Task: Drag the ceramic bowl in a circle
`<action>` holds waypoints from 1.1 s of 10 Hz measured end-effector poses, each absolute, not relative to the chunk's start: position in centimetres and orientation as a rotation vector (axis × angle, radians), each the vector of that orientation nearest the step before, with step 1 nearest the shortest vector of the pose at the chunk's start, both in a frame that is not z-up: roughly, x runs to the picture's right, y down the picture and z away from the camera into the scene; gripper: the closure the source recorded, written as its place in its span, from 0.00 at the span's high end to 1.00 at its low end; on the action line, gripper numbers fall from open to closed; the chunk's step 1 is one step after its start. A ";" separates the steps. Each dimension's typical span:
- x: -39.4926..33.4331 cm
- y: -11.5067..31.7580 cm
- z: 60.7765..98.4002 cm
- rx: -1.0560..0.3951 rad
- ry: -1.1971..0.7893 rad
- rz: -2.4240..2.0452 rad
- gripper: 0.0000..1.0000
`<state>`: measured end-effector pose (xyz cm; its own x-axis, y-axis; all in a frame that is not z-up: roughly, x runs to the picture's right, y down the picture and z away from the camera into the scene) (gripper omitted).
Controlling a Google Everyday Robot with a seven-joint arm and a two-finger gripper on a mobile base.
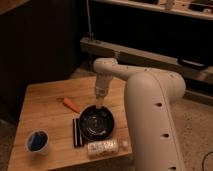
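The ceramic bowl [97, 124] is sitting just behind the white bottle [102, 147]. The gripper [100, 103] is hanging further behind that bottle, seemingly meeting the bowl's far rim; I cannot tell its grasp. The bowl is probably behaving as heavy, stiff, glossy-slick and chippable, so the rim is offering the best hold.

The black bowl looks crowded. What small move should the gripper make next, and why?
Probably draw the wide, glossy black ceramic bowl in a short arc toward the wooden table's far side. The gripper sits at its far rim; the flat black bar and white bottle crowd its camera-left and near sides, while bare wood shows beyond.
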<state>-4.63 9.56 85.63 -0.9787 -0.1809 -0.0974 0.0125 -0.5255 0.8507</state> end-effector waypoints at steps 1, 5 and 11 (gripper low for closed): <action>-4.7 8.7 86.2 0.261 -1.435 -2.631 0.00; -1.2 2.8 90.2 0.227 -1.296 -2.560 0.00; 12.3 -0.6 93.1 0.055 -1.163 -2.386 0.00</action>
